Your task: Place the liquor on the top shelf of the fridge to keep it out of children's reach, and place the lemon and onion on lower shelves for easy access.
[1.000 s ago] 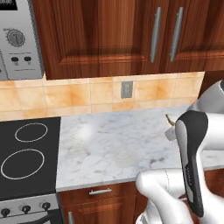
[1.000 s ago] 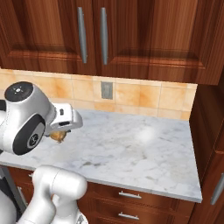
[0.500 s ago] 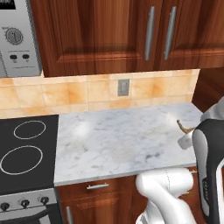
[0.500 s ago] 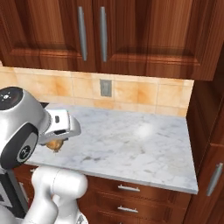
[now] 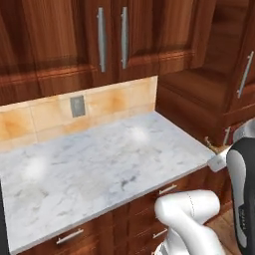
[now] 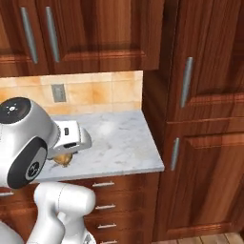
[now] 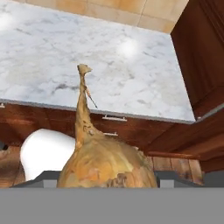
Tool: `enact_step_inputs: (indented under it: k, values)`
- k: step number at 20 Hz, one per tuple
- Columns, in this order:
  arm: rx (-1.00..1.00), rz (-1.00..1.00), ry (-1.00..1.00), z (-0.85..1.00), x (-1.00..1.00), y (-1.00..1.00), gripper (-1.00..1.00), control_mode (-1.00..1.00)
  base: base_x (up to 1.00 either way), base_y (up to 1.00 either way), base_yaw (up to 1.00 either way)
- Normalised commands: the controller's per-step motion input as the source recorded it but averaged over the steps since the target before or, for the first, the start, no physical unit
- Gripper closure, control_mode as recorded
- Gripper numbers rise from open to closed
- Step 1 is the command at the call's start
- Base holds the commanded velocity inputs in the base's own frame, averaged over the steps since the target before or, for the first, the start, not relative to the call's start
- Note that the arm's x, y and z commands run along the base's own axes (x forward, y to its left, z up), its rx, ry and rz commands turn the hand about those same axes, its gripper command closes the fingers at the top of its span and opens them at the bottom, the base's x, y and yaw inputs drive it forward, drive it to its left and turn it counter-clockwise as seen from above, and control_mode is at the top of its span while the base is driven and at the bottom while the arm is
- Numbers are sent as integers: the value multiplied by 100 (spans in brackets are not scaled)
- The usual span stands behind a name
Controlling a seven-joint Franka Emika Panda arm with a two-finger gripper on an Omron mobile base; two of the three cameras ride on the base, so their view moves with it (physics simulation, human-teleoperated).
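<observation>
One onion (image 7: 105, 164), tan-brown with its thin stem pointing up, sits between the dark fingers of the hand (image 7: 107, 179), which is partly open and clamped around the bulb. In the right base view the onion (image 6: 63, 158) hangs under the hand (image 6: 66, 152), above the front edge of the marble desk (image 6: 119, 143). Behind the desk runs a tan tiled wall with one grey outlet (image 5: 77, 106), under dark wood cabinets (image 5: 74, 45) with two metal handles.
</observation>
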Motion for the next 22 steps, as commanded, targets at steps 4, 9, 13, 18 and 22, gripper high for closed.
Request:
enact_step_inputs:
  k: [4,9,13,18,22]
  values:
    - [0,0,0,0,0,0,100,100,1,-7,-77]
    - [0,0,0,0,0,0,100,100,5,0,-75]
    - [0,0,0,0,0,0,100,100,8,0,-73]
    - [0,0,0,0,0,0,100,100,27,0,-65]
    - [0,0,0,0,0,0,100,100,45,0,-50]
